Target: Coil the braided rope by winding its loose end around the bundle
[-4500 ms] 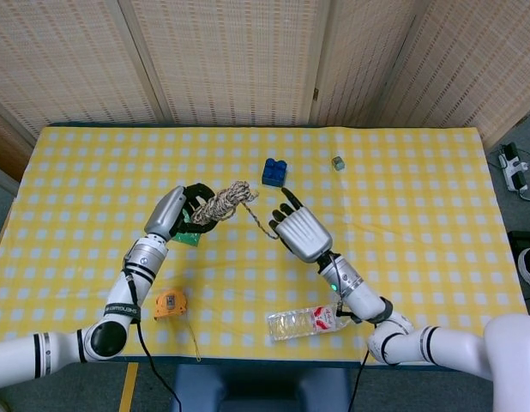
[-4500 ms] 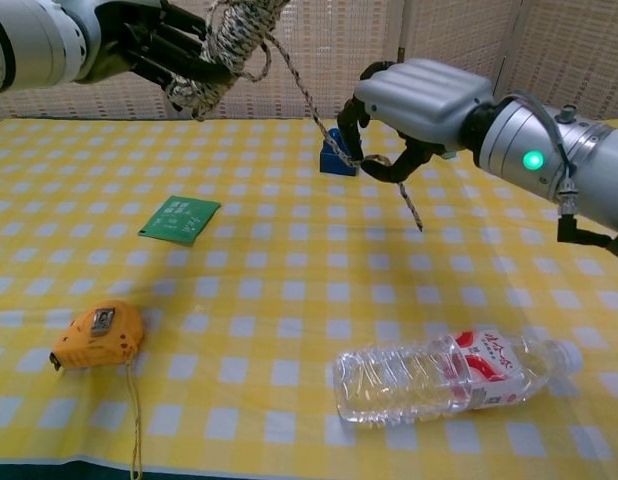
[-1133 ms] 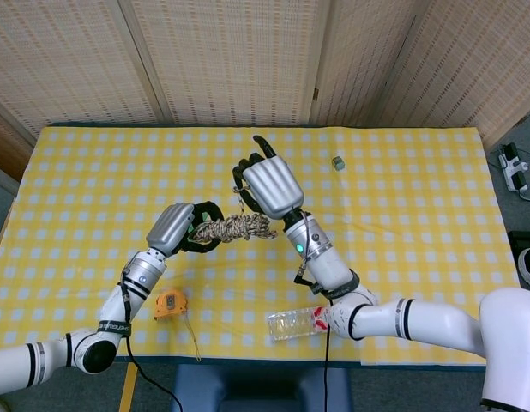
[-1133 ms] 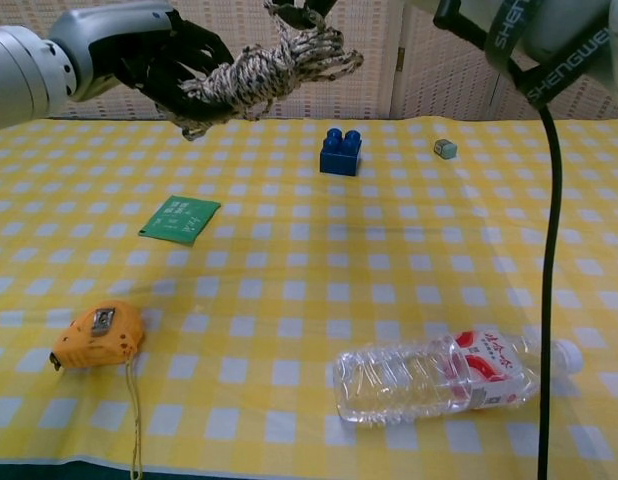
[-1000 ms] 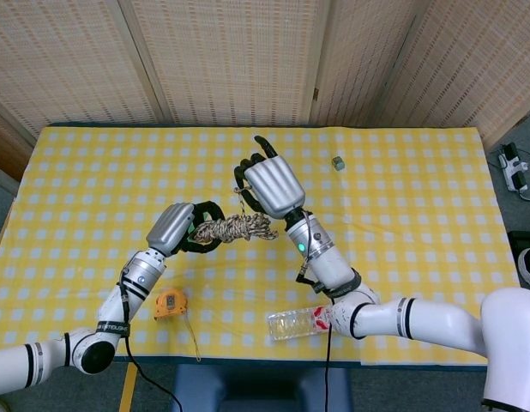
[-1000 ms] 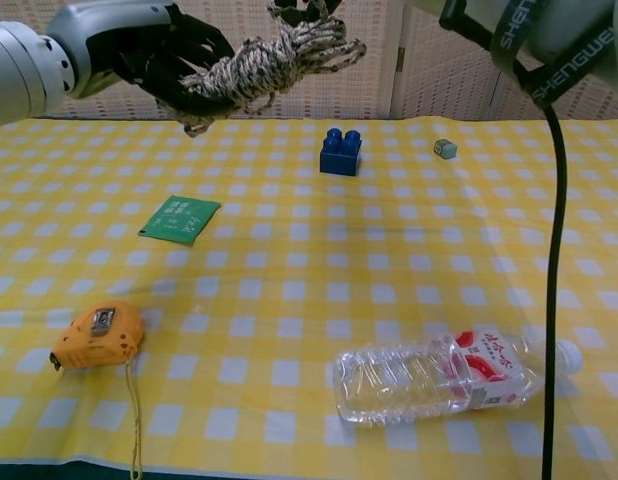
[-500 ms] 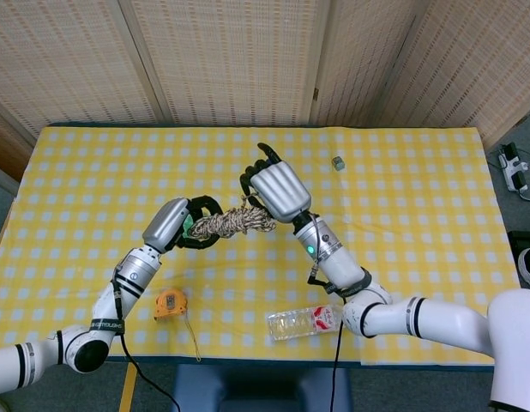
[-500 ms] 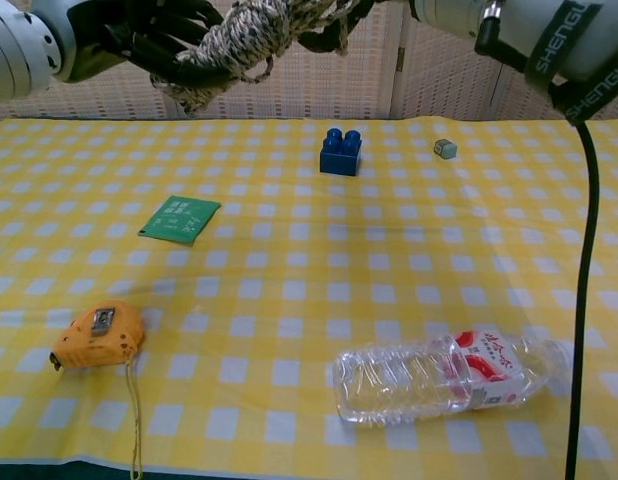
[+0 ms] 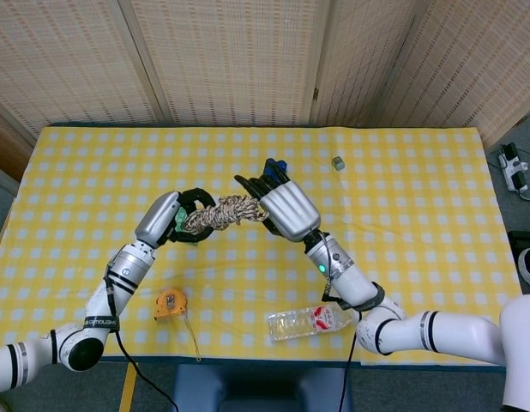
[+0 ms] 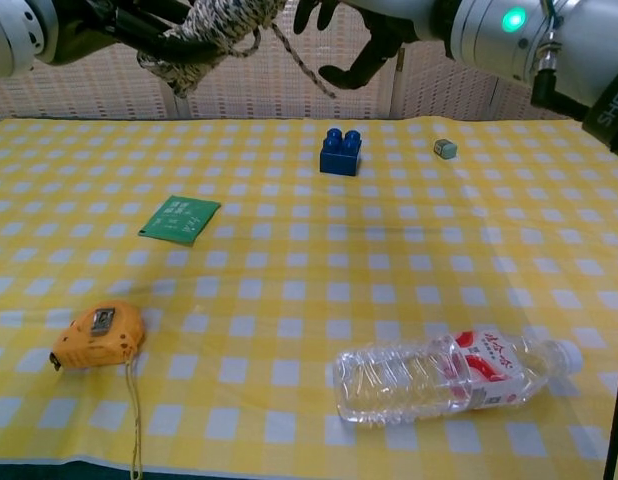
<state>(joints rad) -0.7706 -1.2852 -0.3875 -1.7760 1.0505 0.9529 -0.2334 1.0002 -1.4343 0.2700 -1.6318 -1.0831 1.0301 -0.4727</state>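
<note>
**Operator:** Report the position of the task item.

**Technician:** The beige-and-brown braided rope bundle (image 9: 220, 212) is held in the air above the middle of the yellow-and-white checked table (image 9: 436, 197), clear of the cloth. The left hand (image 9: 162, 218) grasps the bundle's left end, dark fingers wrapped around the coils. In the chest view the bundle (image 10: 211, 28) sits at the top edge of the frame.

**Operator:** State of the right hand?

**Technician:** The right hand (image 9: 280, 206) is at the bundle's right end. A loose strand runs from the bundle to its curled fingers (image 10: 354, 66) in the chest view (whether the strand is pinched or only draped there cannot be determined).

**Operator:** Other items on the table?

**Technician:**
- Blue plastic building block (image 10: 340, 152): toward the far edge, centre; largely hidden behind the right hand in the head view.
- Small grey-green cube (image 9: 338, 162): toward the far edge, right of the block.
- Green rectangular card (image 10: 179, 219): left of centre.
- Orange tape measure (image 9: 170, 303): near the front edge, left.
- Clear plastic water bottle (image 9: 310, 321): lying on its side by the front edge.
</note>
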